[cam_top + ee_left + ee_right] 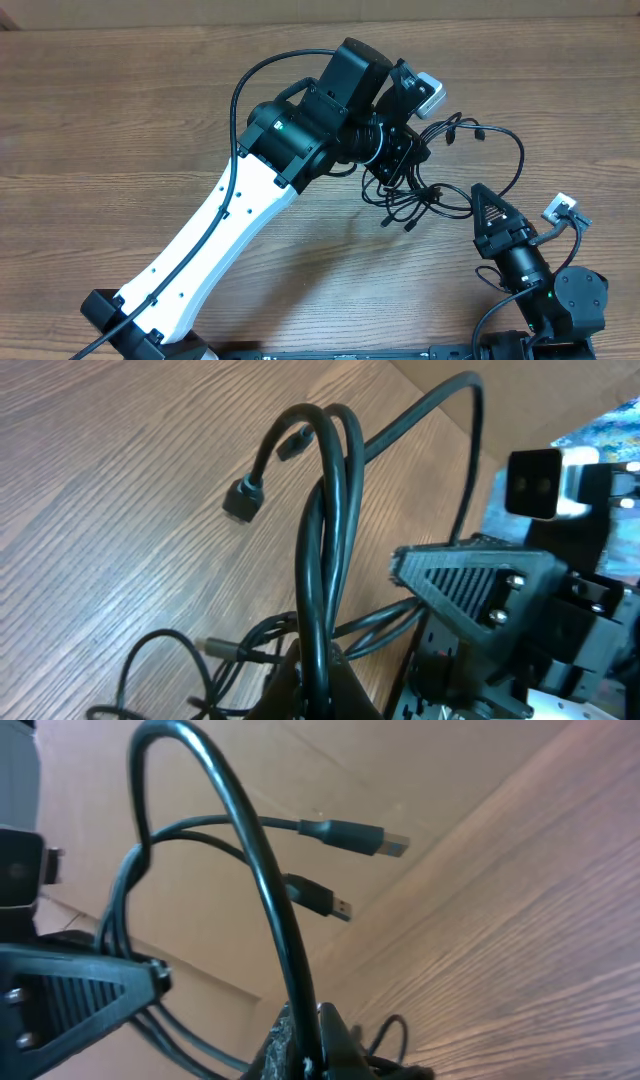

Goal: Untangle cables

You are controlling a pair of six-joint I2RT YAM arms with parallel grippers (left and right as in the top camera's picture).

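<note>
The cables (410, 197), a light, limp, springy bunch right of centre in the overhead frame held above the surface (120, 100), are pinched by left claw (315, 685) and right claw (305, 1045); probably best gripped on cord beside a plug (385, 842).

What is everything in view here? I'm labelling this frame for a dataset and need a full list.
thin black cables with small plug ends: several, exact count unclear; black; bunched in the air above the table right of centre, loops spreading to the right.
brown wood-grain table: one; brown; under everything.
left arm: one; white and black; reaching from the lower left to the bunch.
right arm: one; black; lower right, pointing at the bunch.
left gripper: one; black; shut on the cables.
right gripper: one; black; shut on a cable strand.
</note>
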